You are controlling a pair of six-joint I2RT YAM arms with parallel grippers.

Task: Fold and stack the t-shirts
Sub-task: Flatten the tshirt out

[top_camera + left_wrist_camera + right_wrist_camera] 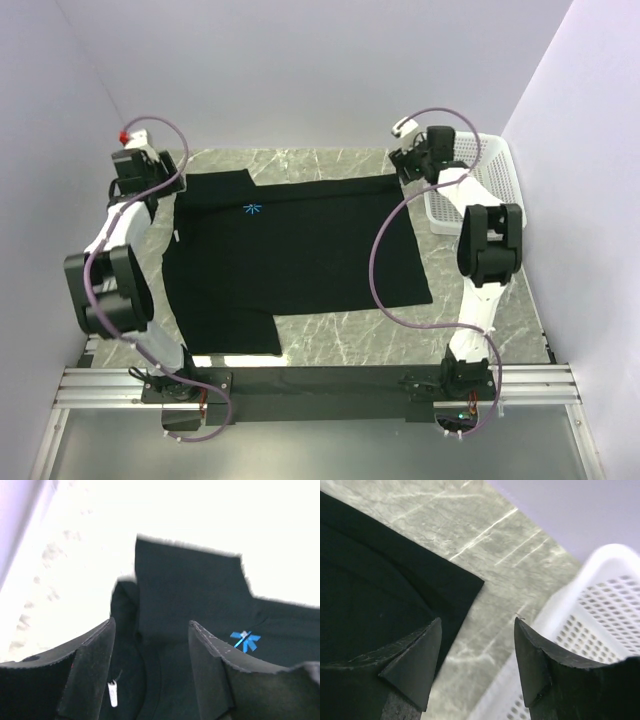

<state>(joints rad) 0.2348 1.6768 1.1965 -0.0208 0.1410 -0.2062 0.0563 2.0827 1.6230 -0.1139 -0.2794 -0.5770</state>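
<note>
A black t-shirt (300, 250) lies spread flat on the marble table (330, 340), its light-blue starburst logo (251, 209) towards the far left. My left gripper (160, 185) hangs over the shirt's far left corner. In the left wrist view that gripper (151, 622) is open above the collar, with the t-shirt (190, 590) below it, the logo (245, 640) to the right, and nothing held. My right gripper (410, 165) is at the shirt's far right corner. In its own view this gripper (477, 620) is open over bare marble, beside the t-shirt (375, 595) edge.
A white perforated basket (480, 180) stands at the far right of the table, close to my right gripper, and fills the right side of the right wrist view as the basket (600, 605). Walls close the table in on the left, back and right.
</note>
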